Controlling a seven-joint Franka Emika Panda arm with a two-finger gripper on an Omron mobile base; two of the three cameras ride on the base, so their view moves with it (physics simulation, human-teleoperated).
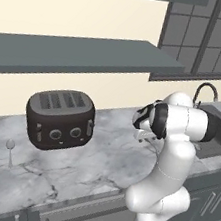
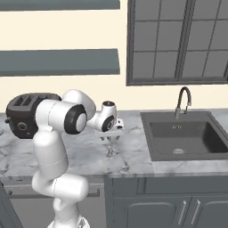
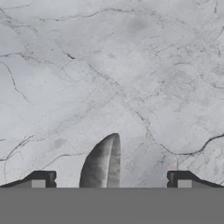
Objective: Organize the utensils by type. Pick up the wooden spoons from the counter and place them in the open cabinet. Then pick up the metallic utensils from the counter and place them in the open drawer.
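Note:
My gripper hangs pointing down just above the marble counter, left of the sink. Its jaws stand wide open with nothing gripped. Seen from the hand, the curved silver-grey end of a metallic utensil lies on the counter between the two dark fingertips, touching neither. From the right base the same utensil is a slim grey shape under the hand. A second thin metal spoon lies far left on the counter. The wooden spoons are out of view; the cabinet and drawer are below the counter.
A dark four-slot toaster stands at the back left of the counter. The sink with its curved faucet is sunk into the counter at the right. Two grey wall shelves hang above, and a window sits behind the sink.

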